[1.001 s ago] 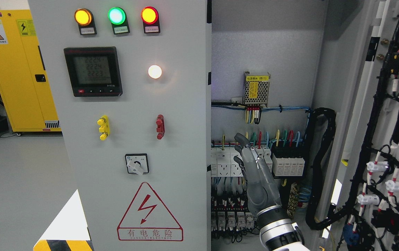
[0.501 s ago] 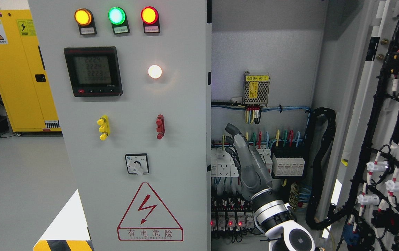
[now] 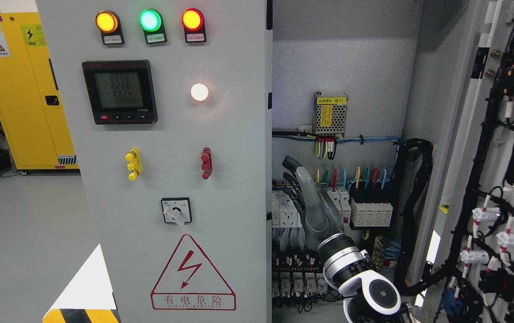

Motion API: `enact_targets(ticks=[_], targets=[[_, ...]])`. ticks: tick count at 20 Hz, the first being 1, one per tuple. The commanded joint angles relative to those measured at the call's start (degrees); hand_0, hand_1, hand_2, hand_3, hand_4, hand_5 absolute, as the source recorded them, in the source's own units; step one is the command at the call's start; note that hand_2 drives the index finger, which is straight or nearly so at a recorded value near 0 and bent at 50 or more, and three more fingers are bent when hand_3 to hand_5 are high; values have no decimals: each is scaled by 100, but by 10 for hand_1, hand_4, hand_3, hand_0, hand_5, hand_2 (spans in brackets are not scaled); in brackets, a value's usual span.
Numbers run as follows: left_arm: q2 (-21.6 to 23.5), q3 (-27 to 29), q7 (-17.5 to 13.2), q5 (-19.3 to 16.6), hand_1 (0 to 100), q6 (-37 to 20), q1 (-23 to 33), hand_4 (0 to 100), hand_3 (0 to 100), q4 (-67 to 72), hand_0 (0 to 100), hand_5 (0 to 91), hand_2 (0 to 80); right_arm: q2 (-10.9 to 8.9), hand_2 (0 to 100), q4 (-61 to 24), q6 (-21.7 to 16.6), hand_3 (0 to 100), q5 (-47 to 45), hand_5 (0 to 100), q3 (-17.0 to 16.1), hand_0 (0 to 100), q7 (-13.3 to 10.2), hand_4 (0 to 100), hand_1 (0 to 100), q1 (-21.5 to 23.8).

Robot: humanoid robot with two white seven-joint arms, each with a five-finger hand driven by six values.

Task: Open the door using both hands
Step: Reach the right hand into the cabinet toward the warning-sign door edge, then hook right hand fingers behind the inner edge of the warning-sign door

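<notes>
Beside left door (image 3: 171, 179) edge, right hand (image 3: 313, 206), fingers (image 3: 290, 170) extended

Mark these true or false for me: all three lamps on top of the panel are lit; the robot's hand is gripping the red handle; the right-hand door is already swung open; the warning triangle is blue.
1. All three lamps are lit: true.
2. The hand grips the red handle: false; the right hand is inside the cabinet, fingers extended, holding nothing.
3. The right door is swung open: true, its wiring shows.
4. The warning triangle is blue: false; it is red.
</notes>
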Motion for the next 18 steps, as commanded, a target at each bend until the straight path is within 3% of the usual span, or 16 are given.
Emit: enact_targets(ticks=[1,4,12,14,17,18], targets=[[-5,-1,-2,0,194,2,0,0,0,-5,350,0,0,-4,0,376,4,0,-171,0,-123,215,114,0,104,-187],[-13,-1,-2,0,194,2,0,0,0,-5,350,0,0,-118,0,376,4,0,-381,0,-106,215,324,0,104,-179],[-13,-1,-2,0,194,2,0,0,0,-5,352,0,0,-189,0,419,56,0,-399,0,-141,215,905,0,103,-249],[-13,-9,-2,0,194,2,0,0,0,-5,352,0,0,-189,0,551,57,0,-408,0,-263,215,975,0,103,-293],[-13,-9,-2,0,194,2,0,0,0,-5,352,0,0,-189,0,587,223,0,-495,0,-404,215,1370,0,102,-345],[-5,-1,-2,0,194,2,0,0,0,-5,352,0,0,-198,0,604,284,0,-531,0,-413,215,1388,0,101,-363]])
